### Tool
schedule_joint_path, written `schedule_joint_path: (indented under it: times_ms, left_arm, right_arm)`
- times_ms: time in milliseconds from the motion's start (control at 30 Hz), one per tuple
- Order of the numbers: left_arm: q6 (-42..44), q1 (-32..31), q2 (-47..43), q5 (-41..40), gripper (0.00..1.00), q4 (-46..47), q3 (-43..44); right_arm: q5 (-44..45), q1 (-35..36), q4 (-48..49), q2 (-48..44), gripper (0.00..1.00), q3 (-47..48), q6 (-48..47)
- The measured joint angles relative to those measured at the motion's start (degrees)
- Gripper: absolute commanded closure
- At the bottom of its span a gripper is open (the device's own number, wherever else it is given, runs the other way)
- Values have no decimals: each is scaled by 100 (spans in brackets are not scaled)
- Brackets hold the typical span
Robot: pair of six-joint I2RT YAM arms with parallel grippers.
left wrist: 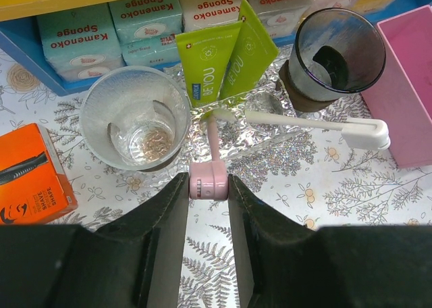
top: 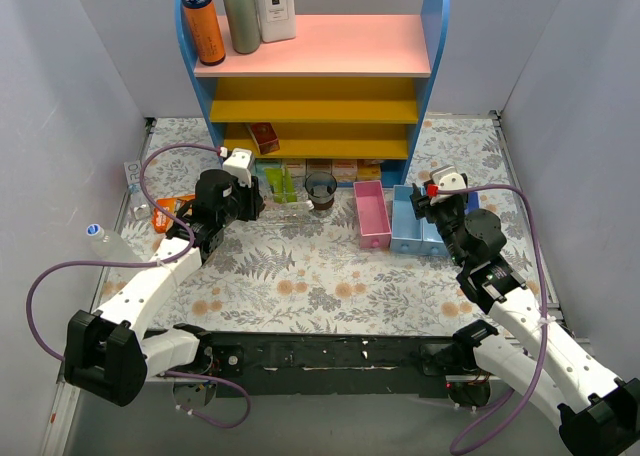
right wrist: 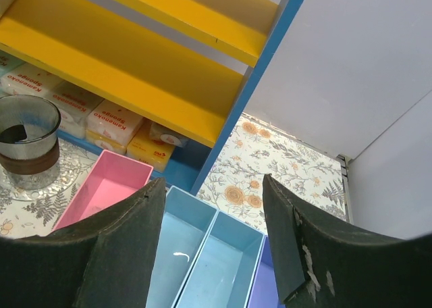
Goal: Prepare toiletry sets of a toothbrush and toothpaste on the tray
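Floral tabletop (top: 300, 276) before a shelf (top: 320, 106). The left tool (left wrist: 208, 181) pinches the pink toothbrush (left wrist: 213, 142) narrowly by its butt, head over the clear tray (left wrist: 270, 149) beside the toothpaste (left wrist: 209, 61). The brush is best lowered flat before release. The right tool (right wrist: 212, 183) gapes wide and empty above the blue bins (right wrist: 202, 247).

Floral table (top: 320, 276), tray (left wrist: 270, 149), pink bin (top: 380, 238)

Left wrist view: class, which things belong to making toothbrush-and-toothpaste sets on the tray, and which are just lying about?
Belong to the job: pink toothbrush pinched in the left gripper; white toothbrush; green tubes; clear cup; dark cup; tray.

Just lying about: orange box; sponge packs; pink bin.
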Motion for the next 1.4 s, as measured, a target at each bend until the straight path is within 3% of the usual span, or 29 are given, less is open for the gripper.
schedule_joint_path:
  times_ms: [600,933,1167,1400]
  left_arm:
    - [-76,0,-127,0,53,-42,-81]
    - [-136,0,-157,0,28,-44,-81]
    - [-219,-4,-385,-199,3,20,-144]
    - [-380,-4,-817,-308,2,273,-232]
  right_arm:
    - [0,-2,0,0,32,0,0]
    - [0,-2,0,0,31,0,2]
    - [2,-4,-2,13,29,0,22]
    - [2,-2,-2,11,27,0,125]
